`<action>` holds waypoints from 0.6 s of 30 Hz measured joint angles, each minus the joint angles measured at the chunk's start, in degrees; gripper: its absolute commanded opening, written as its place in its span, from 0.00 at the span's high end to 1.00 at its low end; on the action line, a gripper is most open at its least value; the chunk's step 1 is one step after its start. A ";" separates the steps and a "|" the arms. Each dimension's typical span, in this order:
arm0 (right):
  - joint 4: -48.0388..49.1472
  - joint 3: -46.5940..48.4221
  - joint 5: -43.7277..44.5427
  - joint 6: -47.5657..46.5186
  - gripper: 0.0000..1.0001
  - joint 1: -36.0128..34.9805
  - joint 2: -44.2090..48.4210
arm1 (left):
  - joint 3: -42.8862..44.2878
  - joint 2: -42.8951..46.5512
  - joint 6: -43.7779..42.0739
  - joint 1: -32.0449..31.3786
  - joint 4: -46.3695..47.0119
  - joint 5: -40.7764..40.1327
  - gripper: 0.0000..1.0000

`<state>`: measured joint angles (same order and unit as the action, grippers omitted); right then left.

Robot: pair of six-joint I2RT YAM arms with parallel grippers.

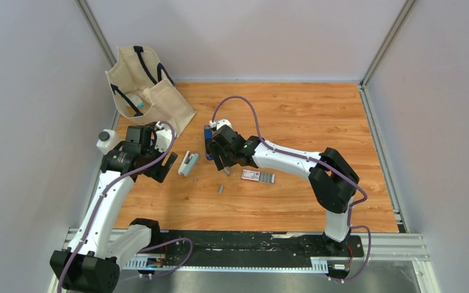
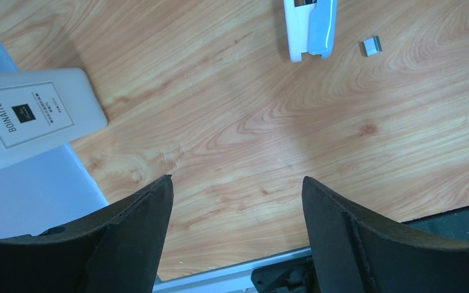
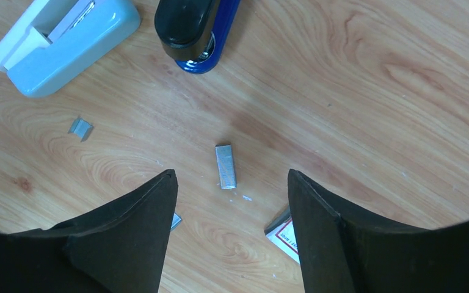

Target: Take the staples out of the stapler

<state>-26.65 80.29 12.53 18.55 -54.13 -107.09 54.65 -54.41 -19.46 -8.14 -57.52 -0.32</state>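
My left gripper is wide open and empty, over bare table. The pale stapler lies ahead of it, well clear of my fingers. A short staple bit lies just beside the stapler's end. The bottle is off to the left at the table edge.

My right gripper is open too and grips nothing. A staple strip lies flat on the wood, lined up with the gap between my right fingertips and touching neither. A second strip lies nearer the arm bases, apart from the first.

The blue stapler lies just past the staple strip, next to the pale stapler, and the two don't touch. Metal shows along the top of the pale stapler. I cannot tell if staples remain in either stapler.

The box lies right of my right gripper, its corner by my right finger in the wrist view. The bag stands at the far left corner.
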 measured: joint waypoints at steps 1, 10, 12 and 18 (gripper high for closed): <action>0.24 -0.13 -0.26 -0.09 0.31 -0.15 -0.28 | 0.00 0.00 0.00 0.00 0.02 -0.28 0.14; 0.92 -0.74 -2.84 -0.87 0.37 -1.27 -2.95 | 0.00 0.90 -0.02 0.00 0.46 -1.09 0.14; 0.98 -0.74 -3.21 -0.85 0.38 -1.38 -3.61 | 0.00 1.20 -0.02 0.00 0.55 -1.09 0.14; 1.05 -0.76 -3.21 -0.85 0.38 -1.70 -5.31 | 0.00 1.25 0.00 0.00 0.76 -1.22 0.14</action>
<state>-25.61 79.53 9.32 17.69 -55.83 -112.40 54.65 -53.17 -19.46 -8.14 -56.75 -1.54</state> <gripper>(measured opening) 0.623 0.861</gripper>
